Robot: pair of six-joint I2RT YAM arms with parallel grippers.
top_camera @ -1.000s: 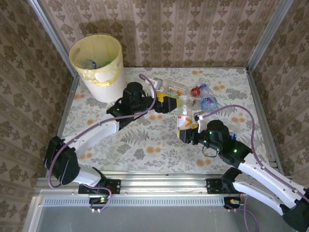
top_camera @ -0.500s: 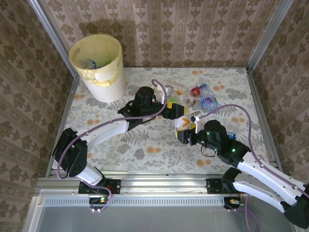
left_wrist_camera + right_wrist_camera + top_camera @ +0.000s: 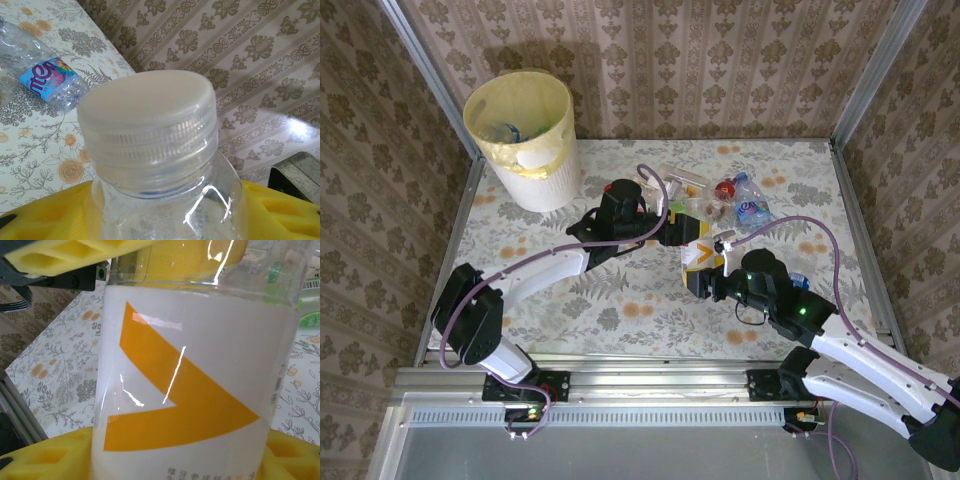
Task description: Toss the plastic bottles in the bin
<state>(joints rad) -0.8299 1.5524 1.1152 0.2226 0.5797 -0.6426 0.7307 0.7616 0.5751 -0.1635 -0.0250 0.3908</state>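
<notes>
A clear plastic bottle with a white label and an orange chevron is held in the air over mid-table. My right gripper is shut on its lower body, yellow pads on both sides. My left gripper is shut on its shoulder, just under the white cap, and its yellow fingers show at the top of the right wrist view. More plastic bottles lie behind: a blue-labelled one, a red-capped one and a clear one. The bin stands at the far left with bottles inside.
Patterned walls close the table's back and sides, with metal posts at the far corners. The left arm stretches across the table's left half. Open flowered tabletop lies in front of the held bottle.
My left arm has moved the last little way to the bottle in the right gripper, and its jaws have closed on the shoulder. The right gripper kept its hold.
</notes>
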